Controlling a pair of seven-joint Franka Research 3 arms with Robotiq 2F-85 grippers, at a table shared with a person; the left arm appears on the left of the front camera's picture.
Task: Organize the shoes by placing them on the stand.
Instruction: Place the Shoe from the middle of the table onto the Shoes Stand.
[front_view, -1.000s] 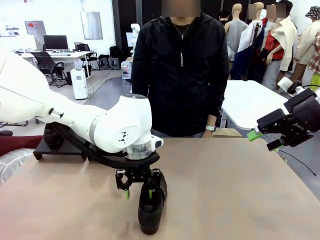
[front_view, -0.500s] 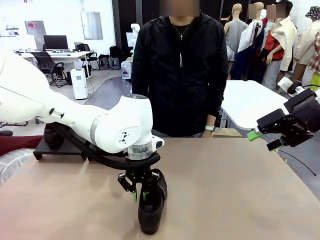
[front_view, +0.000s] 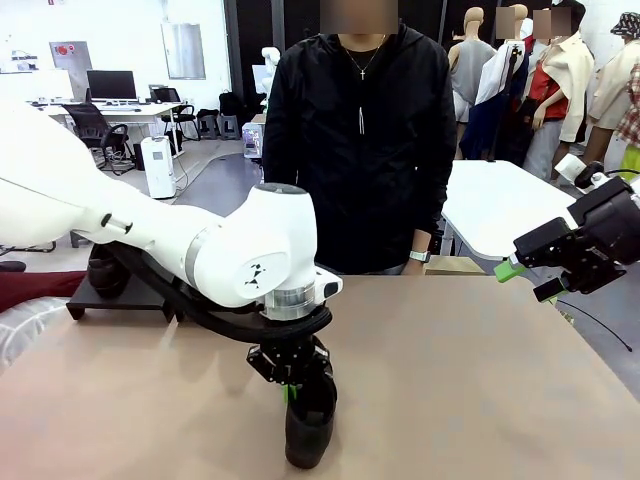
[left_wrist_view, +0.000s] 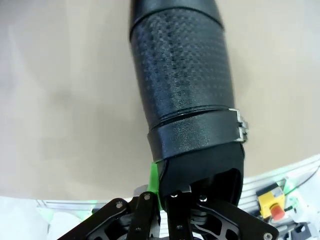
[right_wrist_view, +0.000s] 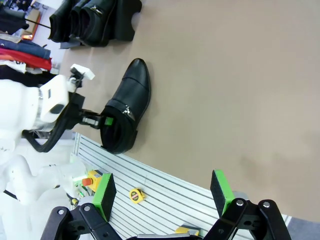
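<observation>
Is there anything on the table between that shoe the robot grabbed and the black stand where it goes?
Nothing visible. The left pincer is shut on the shoe, and only bare table lies between it and the stand at the far left, which already carries shoes.

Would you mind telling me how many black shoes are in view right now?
4, possibly. One shoe lies on the table near the robot, its heel rim pinched in the left gripper. About three shoes stand together on the stand at the far left; overlap makes that count uncertain.
</observation>
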